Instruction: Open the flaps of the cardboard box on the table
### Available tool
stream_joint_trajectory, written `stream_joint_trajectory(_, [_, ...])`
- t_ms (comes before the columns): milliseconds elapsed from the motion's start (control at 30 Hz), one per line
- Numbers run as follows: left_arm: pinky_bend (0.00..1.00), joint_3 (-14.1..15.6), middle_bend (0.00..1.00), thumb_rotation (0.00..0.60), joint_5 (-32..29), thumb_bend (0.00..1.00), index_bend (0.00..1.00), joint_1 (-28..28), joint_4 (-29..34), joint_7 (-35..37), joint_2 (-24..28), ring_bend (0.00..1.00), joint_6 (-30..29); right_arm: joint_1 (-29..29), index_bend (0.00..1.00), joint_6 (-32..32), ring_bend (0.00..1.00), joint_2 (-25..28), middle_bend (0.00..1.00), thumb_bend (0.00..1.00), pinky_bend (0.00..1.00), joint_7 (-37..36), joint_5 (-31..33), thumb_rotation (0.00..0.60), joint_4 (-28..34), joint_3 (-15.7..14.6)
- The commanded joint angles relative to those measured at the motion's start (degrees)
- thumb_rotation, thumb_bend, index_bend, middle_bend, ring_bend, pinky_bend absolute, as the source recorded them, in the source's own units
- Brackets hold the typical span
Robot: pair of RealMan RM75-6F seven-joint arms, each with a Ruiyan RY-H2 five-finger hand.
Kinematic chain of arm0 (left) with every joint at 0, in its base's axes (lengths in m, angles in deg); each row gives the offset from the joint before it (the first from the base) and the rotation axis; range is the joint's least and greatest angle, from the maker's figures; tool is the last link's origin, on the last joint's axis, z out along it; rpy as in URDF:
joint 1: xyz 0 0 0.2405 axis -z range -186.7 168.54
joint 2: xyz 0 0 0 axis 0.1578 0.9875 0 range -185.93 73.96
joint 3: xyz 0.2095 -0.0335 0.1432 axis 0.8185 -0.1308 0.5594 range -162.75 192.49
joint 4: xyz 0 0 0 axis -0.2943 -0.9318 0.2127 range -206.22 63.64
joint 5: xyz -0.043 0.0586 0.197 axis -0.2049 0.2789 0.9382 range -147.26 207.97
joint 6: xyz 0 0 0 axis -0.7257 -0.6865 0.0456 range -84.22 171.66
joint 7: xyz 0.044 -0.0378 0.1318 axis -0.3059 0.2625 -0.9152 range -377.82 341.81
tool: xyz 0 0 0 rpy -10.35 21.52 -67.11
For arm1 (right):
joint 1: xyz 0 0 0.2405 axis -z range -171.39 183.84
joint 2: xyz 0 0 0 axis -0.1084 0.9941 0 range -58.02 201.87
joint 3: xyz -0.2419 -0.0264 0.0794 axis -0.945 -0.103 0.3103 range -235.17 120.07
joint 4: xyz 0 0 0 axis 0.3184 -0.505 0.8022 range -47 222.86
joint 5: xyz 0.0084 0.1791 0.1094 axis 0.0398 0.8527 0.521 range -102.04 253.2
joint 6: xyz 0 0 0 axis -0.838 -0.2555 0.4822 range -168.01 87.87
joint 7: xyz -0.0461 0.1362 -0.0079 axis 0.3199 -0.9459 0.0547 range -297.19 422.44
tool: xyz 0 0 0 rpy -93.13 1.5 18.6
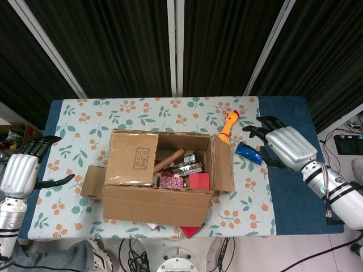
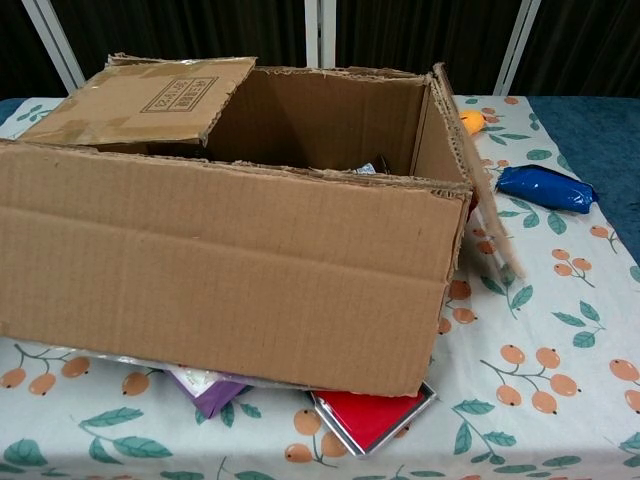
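Observation:
The cardboard box (image 1: pixel 159 195) stands mid-table and fills the chest view (image 2: pixel 230 270). Its right flap (image 1: pixel 222 163) is folded outward and hangs down the side, seen edge-on in the chest view (image 2: pixel 485 195). The left flap (image 1: pixel 133 158) still lies over the left part of the opening (image 2: pixel 150 100), and a smaller flap (image 1: pixel 92 181) sticks out at the left. My right hand (image 1: pixel 286 146) hovers over the blue table edge to the right of the box, fingers spread, holding nothing. My left hand (image 1: pixel 21 173) hangs off the table's left edge, also open.
Inside the box lie a wooden stick (image 1: pixel 169 160), packets and a red item (image 1: pixel 199 181). An orange rubber chicken (image 1: pixel 228 124) and a blue packet (image 1: pixel 249 153) lie right of the box. A red packet (image 2: pixel 372 415) and a purple one (image 2: pixel 205 388) poke out beneath it.

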Motion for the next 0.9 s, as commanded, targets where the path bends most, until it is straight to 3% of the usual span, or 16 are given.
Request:
stream_joint_trajectory(33, [0.25, -0.8, 0.22, 0.334, 0.2, 0.0, 0.21, 1.1, 1.4, -0.2, 0.2, 0.21, 0.6, 3.8, 0.05, -4.9, 0.0, -0.4, 0.15, 0.61, 0.0, -2.0, -4.4, 0.6, -1.7, -0.1])
stream_joint_trajectory(133, [0.25, -2.7, 0.22, 0.334, 1.0, 0.0, 0.21, 4.1, 5.2, -1.2, 0.9, 0.21, 2.6, 7.2, 0.0, -12.2, 0.0, -2.6, 0.04, 0.5, 0.0, -1.6, -6.3, 0.6, -2.9, -0.2])
stream_joint_trajectory(233, [0.25, -5.1, 0.22, 0.333, 1.2, 0.0, 0.2, 8.2, 10.1, -4.2, 1.2, 0.2, 6.1, 9.7, 0.0, -18.3, 0.0, -5.4, 0.0, 0.49, 0.0, -0.5, -5.4, 0.6, -4.5, 0.3])
stream_joint_trajectory(367, [0.25, -8.0, 0.22, 0.341, 0.5, 0.0, 0.19, 14.8, 14.2, -9.3, 0.2, 0.2, 12.3, 11.7, 0.0, -21.2, 0.0, -6.6, 0.0, 0.49, 0.0, -1.7, -5.2, 0.6, -5.4, 0.5])
stream_joint_trajectory(500, [0.25, -10.1, 0.22, 0.381, 1.1, 0.02, 0.19, 22.9, 13.0, -11.1, -2.4, 0.2, 20.1, 13.6, 0.0, -23.5, 0.0, -6.5, 0.0, 0.48, 0.0, -3.6, -6.5, 0.6, -5.6, 0.4])
stream_joint_trajectory(600, [0.25, -11.4, 0.22, 0.387, 2.7, 0.15, 0.2, 28.8, 9.1, -9.1, -4.8, 0.18, 25.0, 15.0, 0.0, -25.3, 0.0, -6.2, 0.0, 0.44, 0.0, -6.8, -8.0, 0.6, -5.6, 0.5])
stream_joint_trajectory(700, [0.25, -11.6, 0.25, 0.248, 5.6, 0.25, 0.24, 33.8, 3.5, -6.0, -7.8, 0.16, 28.1, 16.3, 0.0, -26.9, 0.0, -5.4, 0.0, 0.4, 0.0, -9.1, -10.1, 0.6, -5.8, 0.3])
stream_joint_trajectory(767, [0.23, -11.2, 0.26, 0.157, 5.7, 0.12, 0.28, 36.0, 1.0, -4.2, -8.8, 0.14, 30.4, 17.0, 0.0, -27.9, 0.0, -5.0, 0.0, 0.39, 0.0, -10.0, -11.1, 0.6, -5.9, 0.2])
stream_joint_trajectory(833, [0.22, -10.4, 0.26, 0.132, 4.9, 0.01, 0.29, 37.9, -1.1, -2.6, -9.7, 0.13, 32.9, 17.8, 0.0, -28.8, 0.0, -4.6, 0.0, 0.39, 0.0, -10.8, -12.2, 0.6, -5.9, 0.0])
stream_joint_trajectory(900, [0.21, -9.5, 0.27, 0.121, 4.3, 0.0, 0.3, 39.0, -2.6, -1.8, -10.2, 0.12, 34.8, 18.2, 0.0, -29.3, 0.0, -4.3, 0.0, 0.41, 0.0, -11.4, -12.9, 0.6, -6.0, -0.1])
